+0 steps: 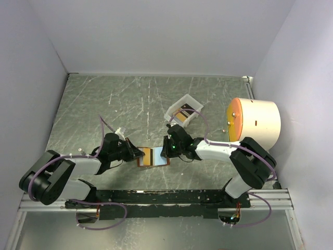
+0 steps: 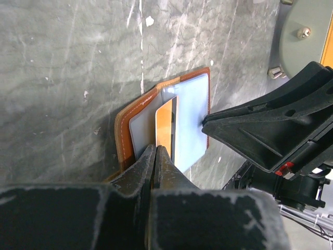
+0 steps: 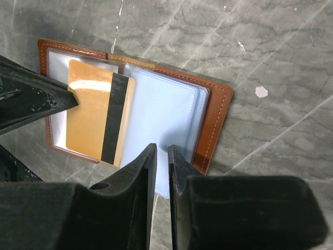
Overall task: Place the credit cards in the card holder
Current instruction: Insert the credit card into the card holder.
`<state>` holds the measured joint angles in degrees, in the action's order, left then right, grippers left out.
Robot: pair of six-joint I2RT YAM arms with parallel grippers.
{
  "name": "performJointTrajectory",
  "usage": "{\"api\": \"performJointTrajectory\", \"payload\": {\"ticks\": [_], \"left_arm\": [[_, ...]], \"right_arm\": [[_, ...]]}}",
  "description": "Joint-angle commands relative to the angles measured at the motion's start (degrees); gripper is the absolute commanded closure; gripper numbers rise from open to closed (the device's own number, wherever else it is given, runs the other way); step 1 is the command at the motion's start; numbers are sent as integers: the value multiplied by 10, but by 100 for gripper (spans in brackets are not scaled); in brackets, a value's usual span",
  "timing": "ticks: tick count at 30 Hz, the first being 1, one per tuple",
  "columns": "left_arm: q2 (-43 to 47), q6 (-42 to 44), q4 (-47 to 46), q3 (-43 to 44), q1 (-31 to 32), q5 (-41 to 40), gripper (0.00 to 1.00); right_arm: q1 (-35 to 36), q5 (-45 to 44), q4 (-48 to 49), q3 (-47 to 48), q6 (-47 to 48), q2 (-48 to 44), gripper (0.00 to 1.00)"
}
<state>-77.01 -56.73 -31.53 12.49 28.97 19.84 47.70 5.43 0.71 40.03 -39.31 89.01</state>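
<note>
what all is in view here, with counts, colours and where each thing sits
card holder: one, brown with clear pockets, open on the table between the grippers
credit card: one, orange with a dark stripe, on the card holder's left half
white tray: one, behind the card holder
tray cards: count unclear, orange-brown, inside the white tray
drum: one, cream with an orange end face, far right
table: one, grey marbled
left gripper: black, shut, tips at the credit card's edge
right gripper: black, slightly open over a clear pocket leaf
</note>
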Motion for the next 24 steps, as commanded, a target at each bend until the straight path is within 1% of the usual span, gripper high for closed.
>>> {"api": "performJointTrajectory", "payload": {"ticks": [1,11,24], "left_arm": [[8,23,9,0,-2,-31,93],[-22,-6,-68,-22,-1,-8,93],[-54,-22,-113,-24,5,-2,93]], "right_arm": [[2,-17,-17,-13,-11,-15,85],[3,-17,3,-28,-43,-22,85],[2,-17,14,-35,-61,-23,85]]}}
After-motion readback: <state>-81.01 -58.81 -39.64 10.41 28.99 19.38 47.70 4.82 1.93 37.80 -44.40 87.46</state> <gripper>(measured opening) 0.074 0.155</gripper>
